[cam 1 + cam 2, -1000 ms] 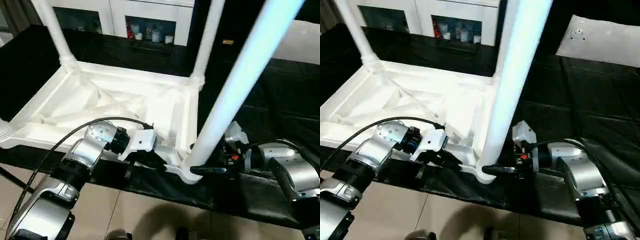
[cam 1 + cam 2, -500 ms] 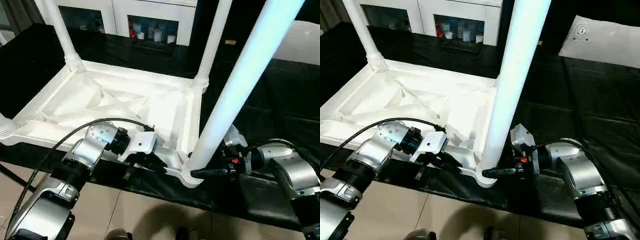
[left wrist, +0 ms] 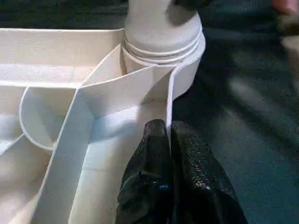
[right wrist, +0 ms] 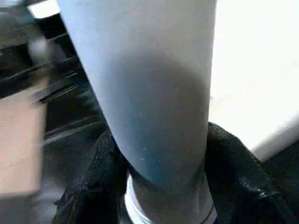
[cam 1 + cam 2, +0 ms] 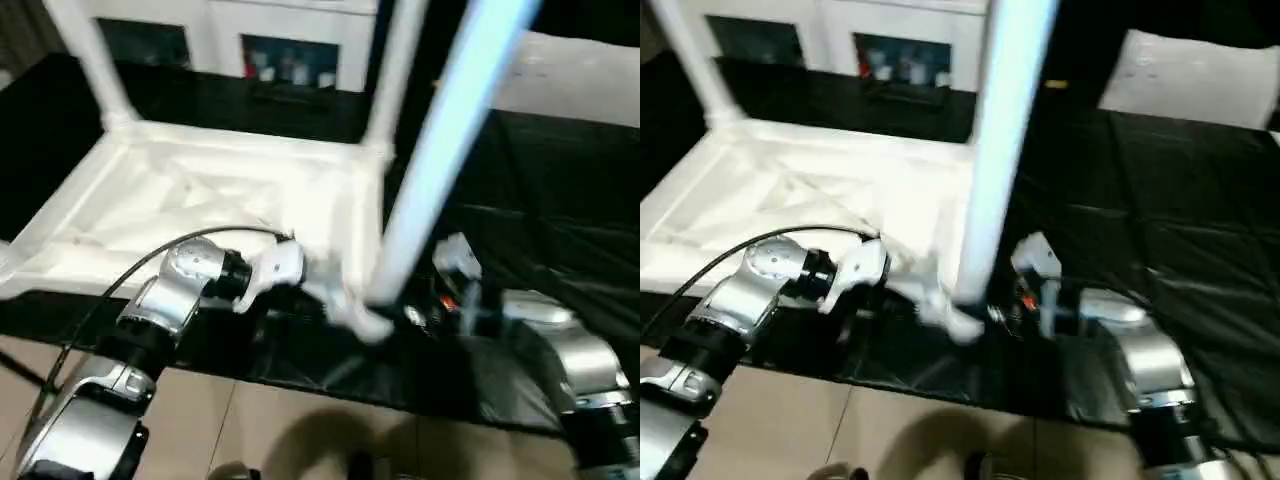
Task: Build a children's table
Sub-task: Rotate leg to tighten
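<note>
A white cabinet (image 5: 290, 40) with glass doors stands behind the black-covered tabletop (image 5: 1160, 200); beige tiled floor (image 5: 290, 430) below.

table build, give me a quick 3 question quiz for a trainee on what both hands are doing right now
1. True or false: the left hand is shut on the table top's rim.
2. The right hand grips: A) the near leg by its base, B) the cabinet, C) nothing.
3. Fill in: the top lies with its ribbed underside facing ____.

Key: 1 true; 2 A; 3 up.
</note>
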{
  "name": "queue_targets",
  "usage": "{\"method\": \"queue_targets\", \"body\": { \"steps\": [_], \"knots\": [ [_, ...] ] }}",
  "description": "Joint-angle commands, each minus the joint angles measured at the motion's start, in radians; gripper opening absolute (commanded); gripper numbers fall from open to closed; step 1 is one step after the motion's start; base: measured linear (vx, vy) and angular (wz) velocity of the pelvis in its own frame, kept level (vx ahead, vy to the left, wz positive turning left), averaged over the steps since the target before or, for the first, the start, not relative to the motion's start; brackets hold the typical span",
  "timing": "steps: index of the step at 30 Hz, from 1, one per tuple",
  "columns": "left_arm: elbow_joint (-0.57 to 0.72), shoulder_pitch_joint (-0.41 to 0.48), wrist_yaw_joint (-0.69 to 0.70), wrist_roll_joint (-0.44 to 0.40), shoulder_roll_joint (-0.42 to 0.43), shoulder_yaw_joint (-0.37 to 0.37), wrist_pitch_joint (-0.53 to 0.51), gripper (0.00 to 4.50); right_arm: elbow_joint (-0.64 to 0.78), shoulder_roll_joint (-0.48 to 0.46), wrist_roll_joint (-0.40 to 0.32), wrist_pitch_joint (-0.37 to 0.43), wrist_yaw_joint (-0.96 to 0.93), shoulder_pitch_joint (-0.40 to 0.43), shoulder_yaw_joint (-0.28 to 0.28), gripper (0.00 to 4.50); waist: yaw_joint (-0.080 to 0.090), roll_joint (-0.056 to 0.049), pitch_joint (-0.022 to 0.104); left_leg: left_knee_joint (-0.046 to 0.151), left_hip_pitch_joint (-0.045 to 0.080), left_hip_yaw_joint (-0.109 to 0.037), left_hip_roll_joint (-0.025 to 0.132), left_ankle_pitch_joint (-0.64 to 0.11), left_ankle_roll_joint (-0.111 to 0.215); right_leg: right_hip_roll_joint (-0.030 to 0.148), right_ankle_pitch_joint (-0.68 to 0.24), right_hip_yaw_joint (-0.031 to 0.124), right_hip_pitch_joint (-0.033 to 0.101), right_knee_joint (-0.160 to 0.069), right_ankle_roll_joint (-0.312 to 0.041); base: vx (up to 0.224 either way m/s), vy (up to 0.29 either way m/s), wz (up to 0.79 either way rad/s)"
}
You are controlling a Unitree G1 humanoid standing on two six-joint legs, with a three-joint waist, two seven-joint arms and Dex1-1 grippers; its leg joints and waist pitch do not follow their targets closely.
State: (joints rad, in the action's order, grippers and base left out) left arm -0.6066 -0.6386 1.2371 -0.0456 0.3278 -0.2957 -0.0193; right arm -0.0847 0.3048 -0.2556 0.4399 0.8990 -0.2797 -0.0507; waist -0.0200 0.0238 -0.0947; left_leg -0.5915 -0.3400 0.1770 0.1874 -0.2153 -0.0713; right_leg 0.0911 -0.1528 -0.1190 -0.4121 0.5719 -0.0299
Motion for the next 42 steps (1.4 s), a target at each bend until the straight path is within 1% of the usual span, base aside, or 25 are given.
{"method": "queue_targets", "body": {
  "steps": [1, 3, 4, 5, 6, 7, 8, 9, 10, 11, 12, 14, 16, 17, 20, 21, 23, 26, 28, 29, 30, 32, 38, 40, 42],
  "knots": [
    [0.008, 0.008, -0.129, -0.002, -0.113, -0.034, -0.077, 0.0, 0.004, -0.118, 0.016, 0.088, -0.153, -0.023, -0.062, 2.01, 0.009, 0.002, 0.038, 0.081, -0.001, -0.03, 0.033, -0.3, 0.013, 0.071, -0.728, 0.038, 0.04, -0.125, -0.022, 0.0, 0.0, 0.0],
    [0.001, -0.005, -0.206, -0.017, -0.145, -0.021, -0.111, 0.0, -0.009, -0.17, 0.039, 0.106, -0.247, -0.039, -0.049, 2.0, 0.027, 0.004, 0.036, 0.082, 0.002, -0.038, 0.033, -0.343, 0.01, 0.073, -0.749, 0.023, 0.043, -0.136, 0.0, 0.0, 0.0, 0.0],
    [-0.007, -0.021, -0.29, -0.031, -0.18, -0.004, -0.148, 0.0, -0.027, -0.229, 0.057, 0.126, -0.35, -0.058, -0.029, 2.0, 0.04, -0.003, 0.033, 0.084, 0.008, -0.043, 0.036, -0.383, 0.004, 0.072, -0.75, 0.013, 0.041, -0.144, 0.003, 0.0, 0.0, 0.0],
    [-0.013, -0.034, -0.342, -0.037, -0.202, 0.009, -0.173, 0.0, -0.039, -0.26, 0.068, 0.137, -0.407, -0.07, -0.019, 2.0, 0.046, -0.005, 0.035, 0.084, 0.014, -0.045, 0.037, -0.398, 0.003, 0.074, -0.74, 0.009, 0.043, -0.15, 0.003, 0.0, 0.0, 0.0],
    [-0.016, -0.041, -0.372, -0.041, -0.215, 0.017, -0.187, 0.0, -0.046, -0.277, 0.075, 0.143, -0.438, -0.076, -0.014, 2.0, 0.052, -0.006, 0.038, 0.084, 0.014, -0.047, 0.038, -0.406, 0.003, 0.074, -0.722, 0.004, 0.047, -0.149, 0.001, -0.019, 0.057, -0.08],
    [-0.016, -0.043, -0.381, -0.042, -0.22, 0.02, -0.193, 0.0, -0.047, -0.282, 0.077, 0.147, -0.447, -0.078, -0.014, 2.0, 0.06, -0.014, 0.038, 0.094, 0.002, -0.056, 0.048, -0.428, 0.009, 0.078, -0.658, -0.006, 0.066, -0.145, 0.0, -0.019, 0.057, -0.08],
    [-0.015, -0.051, -0.41, -0.045, -0.235, 0.028, -0.207, 0.0, -0.056, -0.299, 0.091, 0.153, -0.483, -0.085, -0.011, 2.0, 0.062, -0.016, 0.037, 0.097, 0.001, -0.058, 0.052, -0.437, 0.01, 0.08, -0.633, -0.004, 0.067, -0.143, -0.003, -0.021, 0.067, -0.11],
    [-0.011, -0.057, -0.439, -0.048, -0.25, 0.035, -0.222, 0.0, -0.064, -0.318, 0.11, 0.16, -0.527, -0.092, -0.007, 2.0, 0.066, -0.018, 0.038, 0.1, 0.01, -0.055, 0.053, -0.45, 0.007, 0.081, -0.593, 0.001, 0.059, -0.143, -0.024, -0.004, 0.054, -0.01],
    [-0.008, -0.059, -0.449, -0.049, -0.255, 0.037, -0.228, 0.0, -0.065, -0.325, 0.115, 0.162, -0.54, -0.094, -0.006, 2.0, 0.073, -0.014, 0.034, 0.099, 0.014, -0.054, 0.046, -0.467, 0.005, 0.081, -0.598, 0.002, 0.052, -0.146, -0.038, -0.004, 0.054, -0.01],
    [0.005, -0.062, -0.472, -0.055, -0.268, 0.04, -0.244, 0.0, -0.068, -0.344, 0.127, 0.164, -0.572, -0.099, -0.002, 2.0, 0.075, -0.011, 0.033, 0.098, 0.014, -0.053, 0.043, -0.462, 0.006, 0.082, -0.61, 0.004, 0.052, -0.147, -0.038, 0.0, 0.0, 0.0],
    [0.008, -0.061, -0.474, -0.057, -0.269, 0.039, -0.245, 0.0, -0.066, -0.346, 0.129, 0.161, -0.577, -0.099, -0.002, 2.68, 0.075, -0.009, 0.034, 0.097, 0.014, -0.052, 0.041, -0.451, 0.009, 0.084, -0.618, 0.007, 0.052, -0.147, -0.039, 0.0, 0.0, 0.0],
    [0.028, -0.056, -0.465, -0.073, -0.263, 0.032, -0.253, 0.0, -0.056, -0.346, 0.143, 0.134, -0.57, -0.096, -0.012, 2.74, 0.071, -0.01, 0.04, 0.097, 0.008, -0.05, 0.041, -0.395, 0.024, 0.09, -0.592, 0.018, 0.055, -0.14, -0.054, 0.0, 0.0, 0.0],
    [0.038, -0.048, -0.447, -0.078, -0.249, 0.024, -0.256, 0.0, -0.047, -0.343, 0.132, 0.133, -0.562, -0.089, -0.004, 3.04, 0.067, -0.012, 0.045, 0.099, 0.0, -0.049, 0.045, -0.343, 0.034, 0.09, -0.513, 0.029, 0.06, -0.126, -0.084, 0.0, 0.0, 0.0],
    [0.041, -0.045, -0.442, -0.079, -0.243, 0.023, -0.258, 0.0, -0.045, -0.339, 0.129, 0.129, -0.558, -0.086, -0.001, 3.04, 0.066, -0.011, 0.048, 0.1, -0.004, -0.046, 0.048, -0.305, 0.039, 0.088, -0.447, 0.036, 0.062, -0.116, -0.112, 0.0, 0.0, 0.0],
    [0.059, -0.031, -0.408, -0.076, -0.207, 0.016, -0.257, 0.0, -0.029, -0.288, 0.121, 0.084, -0.498, -0.068, -0.009, 3.34, 0.057, -0.002, 0.056, 0.093, -0.012, -0.036, 0.044, -0.232, 0.058, 0.088, -0.364, 0.051, 0.065, -0.097, -0.155, 0.0, 0.0, 0.0],
    [0.063, -0.027, -0.393, -0.076, -0.192, 0.014, -0.249, 0.0, -0.021, -0.268, 0.119, 0.071, -0.476, -0.06, -0.008, 3.44, 0.052, 0.0, 0.062, 0.087, -0.013, -0.03, 0.041, -0.184, 0.076, 0.085, -0.312, 0.06, 0.064, -0.086, -0.174, 0.0, 0.0, 0.0],
    [0.076, -0.014, -0.353, -0.074, -0.16, 0.01, -0.234, 0.0, 0.0, -0.224, 0.111, 0.038, -0.413, -0.04, 0.002, 3.57, 0.045, 0.002, 0.06, 0.083, -0.014, -0.023, 0.038, -0.166, 0.106, 0.081, -0.305, 0.066, 0.06, -0.082, -0.192, 0.015, -0.027, 0.02],
    [0.087, 0.002, -0.284, -0.061, -0.127, 0.003, -0.182, 0.0, 0.016, -0.169, 0.091, 0.005, -0.332, -0.023, 0.012, 3.89, 0.035, 0.002, 0.066, 0.075, -0.023, -0.021, 0.036, -0.117, 0.124, 0.079, -0.309, 0.068, 0.065, -0.078, -0.191, 0.029, -0.067, -0.01],
    [0.098, 0.014, -0.233, -0.054, -0.104, -0.009, -0.151, 0.0, 0.025, -0.132, 0.079, -0.01, -0.275, -0.013, 0.011, 4.0, 0.026, 0.009, 0.07, 0.071, -0.024, -0.016, 0.032, -0.083, 0.131, 0.076, -0.272, 0.071, 0.068, -0.07, -0.193, 0.024, -0.067, -0.03],
    [0.106, 0.022, -0.2, -0.048, -0.089, -0.02, -0.133, 0.0, 0.029, -0.108, 0.07, -0.02, -0.235, -0.008, 0.009, 4.03, 0.024, 0.008, 0.072, 0.069, -0.027, -0.016, 0.031, -0.059, 0.143, 0.074, -0.236, 0.069, 0.072, -0.063, -0.198, 0.025, -0.055, -0.02],
    [0.1, 0.032, -0.139, -0.047, -0.056, -0.042, -0.059, 0.0, 0.035, -0.049, 0.065, -0.041, -0.156, 0.003, -0.001, 4.12, 0.021, 0.006, 0.072, 0.068, -0.026, -0.017, 0.034, -0.041, 0.155, 0.072, -0.216, 0.068, 0.07, -0.062, -0.201, 0.0, 0.0, 0.0],
    [0.089, 0.036, -0.086, -0.044, -0.027, -0.061, -0.006, 0.0, 0.039, 0.004, 0.048, -0.058, -0.074, 0.014, -0.006, 4.29, 0.015, 0.005, 0.071, 0.066, -0.021, -0.013, 0.036, -0.04, 0.166, 0.067, -0.209, 0.068, 0.069, -0.06, -0.197, 0.0, 0.0, 0.0],
    [0.061, 0.03, 0.088, -0.011, 0.025, -0.087, 0.088, 0.0, 0.025, 0.125, -0.001, -0.101, 0.15, 0.027, -0.027, 4.29, -0.005, 0.005, 0.067, 0.069, -0.01, -0.011, 0.044, -0.061, 0.143, 0.062, -0.258, 0.067, 0.062, -0.061, -0.196, 0.0, 0.0, 0.0],
    [0.047, 0.02, 0.127, -0.007, 0.038, -0.097, 0.119, 0.0, 0.012, 0.154, -0.02, -0.114, 0.21, 0.022, -0.034, 4.29, -0.018, 0.005, 0.066, 0.07, -0.003, -0.009, 0.046, -0.073, 0.131, 0.063, -0.273, 0.068, 0.057, -0.063, -0.196, 0.0, 0.0, 0.0],
    [0.036, 0.011, 0.157, -0.005, 0.047, -0.107, 0.144, 0.0, 0.002, 0.175, -0.033, -0.121, 0.256, 0.017, -0.041, 4.29, -0.023, 0.005, 0.064, 0.072, -0.003, -0.01, 0.047, -0.086, 0.127, 0.065, -0.286, 0.069, 0.059, -0.064, -0.196, 0.0, 0.0, 0.0]
  ]
}}
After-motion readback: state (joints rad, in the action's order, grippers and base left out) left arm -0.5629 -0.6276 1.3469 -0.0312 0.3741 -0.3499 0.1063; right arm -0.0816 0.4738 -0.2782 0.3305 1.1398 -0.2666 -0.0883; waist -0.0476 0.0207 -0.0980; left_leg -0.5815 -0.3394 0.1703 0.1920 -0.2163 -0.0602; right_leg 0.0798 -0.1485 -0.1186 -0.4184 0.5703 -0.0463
